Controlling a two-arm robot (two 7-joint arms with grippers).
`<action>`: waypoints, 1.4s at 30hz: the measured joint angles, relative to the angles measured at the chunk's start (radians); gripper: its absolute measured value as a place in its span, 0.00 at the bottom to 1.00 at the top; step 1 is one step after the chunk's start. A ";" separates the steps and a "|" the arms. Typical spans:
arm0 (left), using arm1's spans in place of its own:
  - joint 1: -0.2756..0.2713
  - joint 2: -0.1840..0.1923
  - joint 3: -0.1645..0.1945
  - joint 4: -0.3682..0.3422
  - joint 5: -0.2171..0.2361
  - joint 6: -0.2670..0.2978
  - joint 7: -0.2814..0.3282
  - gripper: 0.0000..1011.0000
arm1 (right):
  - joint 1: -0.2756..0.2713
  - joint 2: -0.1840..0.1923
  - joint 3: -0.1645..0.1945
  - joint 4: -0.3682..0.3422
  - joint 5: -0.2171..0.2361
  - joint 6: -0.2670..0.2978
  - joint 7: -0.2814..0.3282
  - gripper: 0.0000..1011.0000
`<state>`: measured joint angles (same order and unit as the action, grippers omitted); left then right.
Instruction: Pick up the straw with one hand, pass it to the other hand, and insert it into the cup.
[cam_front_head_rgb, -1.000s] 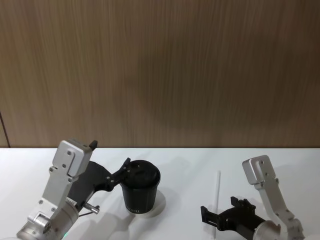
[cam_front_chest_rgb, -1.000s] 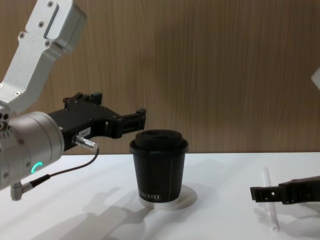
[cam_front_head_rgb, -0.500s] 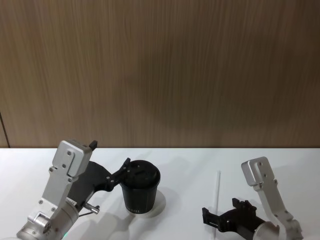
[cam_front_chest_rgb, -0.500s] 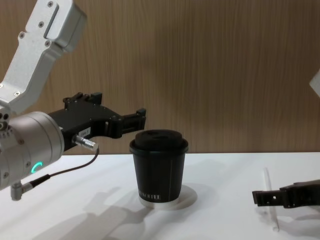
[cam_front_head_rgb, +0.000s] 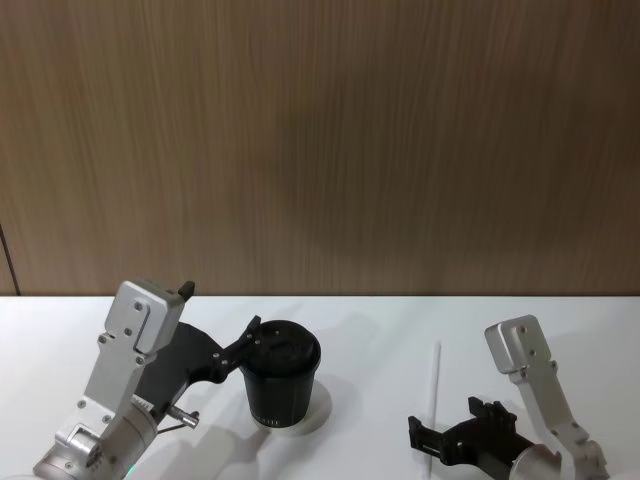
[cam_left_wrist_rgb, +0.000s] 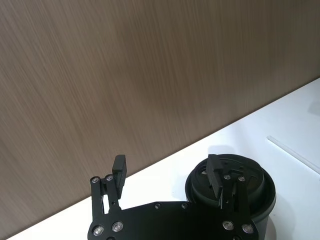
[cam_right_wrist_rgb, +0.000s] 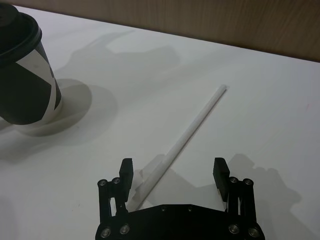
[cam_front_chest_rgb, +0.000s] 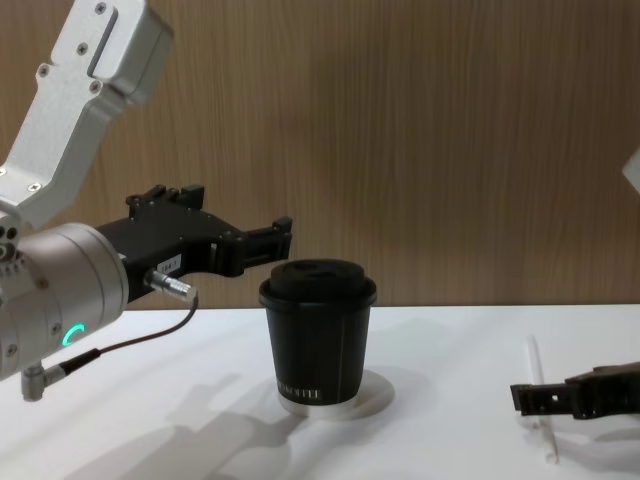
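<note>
White plastic: one straw (cam_right_wrist_rgb: 185, 140), lying flat on the white table (cam_front_head_rgb: 380, 330). It is to the right of the cup (cam_front_head_rgb: 280, 385) and well apart from it, and its length runs away from the robot.

Black paper: the cup, lidded, standing upright on the white table (cam_front_chest_rgb: 372, 396).

Tool, right gripper (cam_right_wrist_rgb: 173, 167): low over the straw's near end, fingers spread with one on each side of it, nothing pinched. The step in hand looks to be the pick-up.

Tool, left gripper (cam_left_wrist_rgb: 167, 165): fingers spread and empty, held at lid height just beside the cup. Whether it touches the lid, I cannot tell.

Handling note: before you close, shift sideways so the straw sits midway between the fingers. It lies slantwise and nearer one finger. Come down until the fingertips nearly meet the table, then close gently, as a thin tube will likely roll or flatten. Grip near this end so a long length is free for the left gripper to take.

Views compared: the right wrist view gives you the slant and the off-centre lie. The chest view does not, but it shows how low the right gripper hangs above the table. The head view gives the spacing between straw and cup.
</note>
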<state>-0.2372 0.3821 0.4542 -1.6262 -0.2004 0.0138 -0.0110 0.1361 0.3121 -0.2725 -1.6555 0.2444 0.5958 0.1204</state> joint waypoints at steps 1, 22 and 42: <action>0.000 0.000 0.000 0.000 0.000 0.000 0.000 0.99 | 0.000 0.000 0.000 0.000 -0.001 0.000 0.001 0.99; 0.000 0.000 0.000 0.000 0.000 0.000 0.000 0.99 | -0.012 0.000 0.010 -0.002 -0.016 0.005 0.017 0.99; 0.000 0.000 0.000 0.000 0.000 0.000 0.000 0.99 | -0.024 -0.006 0.012 0.000 -0.028 -0.001 0.036 0.72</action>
<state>-0.2371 0.3821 0.4542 -1.6262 -0.2004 0.0138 -0.0110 0.1126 0.3061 -0.2604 -1.6555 0.2160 0.5949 0.1568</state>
